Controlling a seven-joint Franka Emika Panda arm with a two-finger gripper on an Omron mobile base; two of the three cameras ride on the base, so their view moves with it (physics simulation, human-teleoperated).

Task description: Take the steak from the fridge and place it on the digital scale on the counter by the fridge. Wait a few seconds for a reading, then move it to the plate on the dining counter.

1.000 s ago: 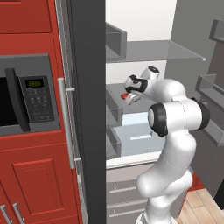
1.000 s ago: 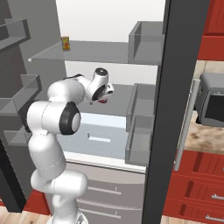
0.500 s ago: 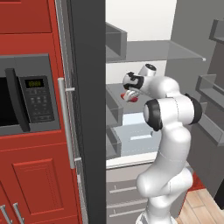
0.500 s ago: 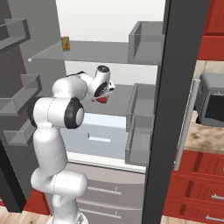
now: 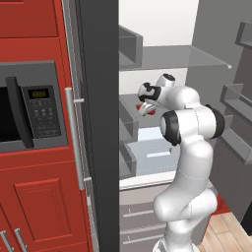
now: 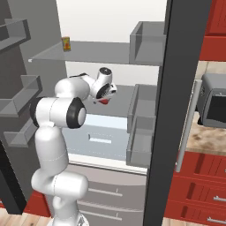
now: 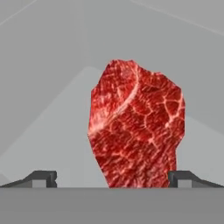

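Observation:
The fridge (image 5: 98,128) stands open, and my arm reaches in over its middle grey shelf (image 7: 52,109). The steak (image 7: 135,131), a red chunk with pale marbling, rests on that shelf right in front of the hand. My gripper (image 7: 113,179) is open, with one fingertip on each side of the steak's near end and a gap showing only on the left. From the base, the gripper (image 5: 144,105) points at the steak (image 5: 149,110), also seen from the right as gripper (image 6: 105,96) and steak (image 6: 104,101). The digital scale, plate and dining counter are out of view.
A microwave (image 5: 29,113) sits in red cabinets left of the fridge door. A grey toaster oven (image 6: 214,103) stands on the short marbled counter (image 6: 201,139) with red drawers (image 6: 198,176). Door bins (image 6: 141,132) flank the shelves. A small yellow item (image 6: 66,43) is on the top shelf.
The hand has pushed a little deeper into the fridge, closing in on the steak, and the elbow has swung in behind it. The steak has stayed put and the jaws have stayed open.

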